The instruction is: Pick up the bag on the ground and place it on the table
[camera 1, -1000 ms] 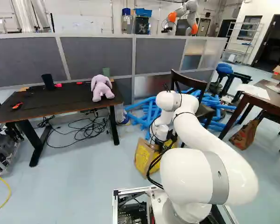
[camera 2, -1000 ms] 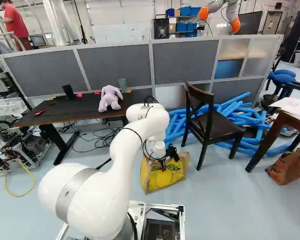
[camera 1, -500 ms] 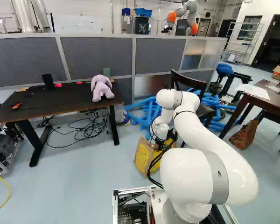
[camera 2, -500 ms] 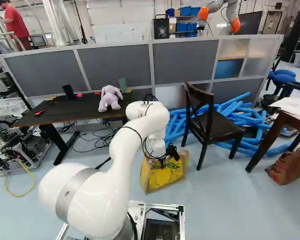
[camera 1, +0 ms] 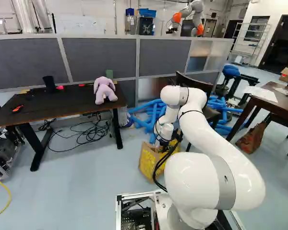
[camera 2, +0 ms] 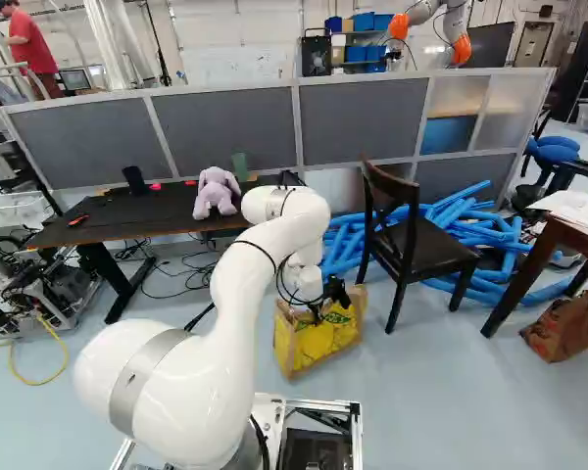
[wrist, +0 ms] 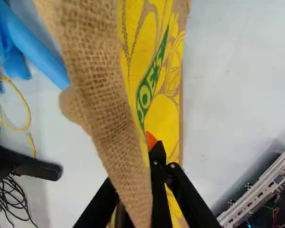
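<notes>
Bright, diffuse light, soft shadows

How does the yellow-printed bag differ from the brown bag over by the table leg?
The yellow-printed bag shows large yellow areas with green lettering, while the brown bag has a reddish print. The arm reaches down to the yellow-printed bag; the brown bag sits apart, untouched by it. Both appear to rest on the floor.
</notes>
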